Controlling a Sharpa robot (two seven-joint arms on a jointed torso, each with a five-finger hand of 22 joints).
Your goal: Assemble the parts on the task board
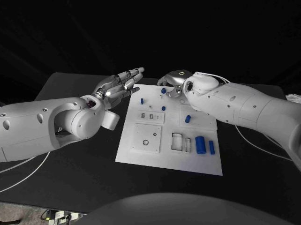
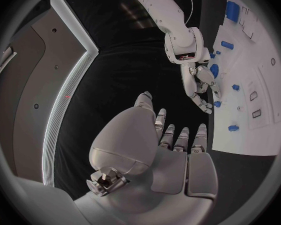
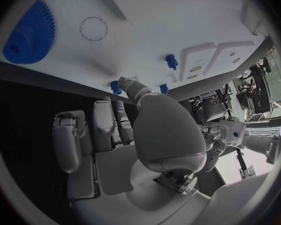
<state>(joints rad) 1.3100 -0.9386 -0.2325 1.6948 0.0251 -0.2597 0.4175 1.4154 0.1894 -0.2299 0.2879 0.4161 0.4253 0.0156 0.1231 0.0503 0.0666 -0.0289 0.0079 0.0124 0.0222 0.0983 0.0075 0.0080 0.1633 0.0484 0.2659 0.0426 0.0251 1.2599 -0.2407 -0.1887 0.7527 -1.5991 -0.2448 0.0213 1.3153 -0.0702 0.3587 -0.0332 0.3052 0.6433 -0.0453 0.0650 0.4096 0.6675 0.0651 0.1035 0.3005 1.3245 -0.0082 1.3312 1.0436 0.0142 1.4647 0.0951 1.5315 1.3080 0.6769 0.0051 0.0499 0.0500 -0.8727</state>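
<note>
Lying flat mid-table, white smooth board (image 1: 165, 150), rectangular, no readable writing, with shallow recessed pockets and six small blue parts countable from the head camera: thick cylinder (image 1: 200, 145) just beside thin bar (image 1: 212, 147) near the front, short plug (image 1: 188, 119) mid-board, three tiny pegs nearer the far edge. Hovering over the board's far left edge, left hand (image 1: 121, 85), silver, released, fingers spread, grasping nothing. Reaching down at the far edge, right hand (image 1: 173, 86), fingertips by a peg (image 3: 116, 88); grasp cannot be told.
</note>
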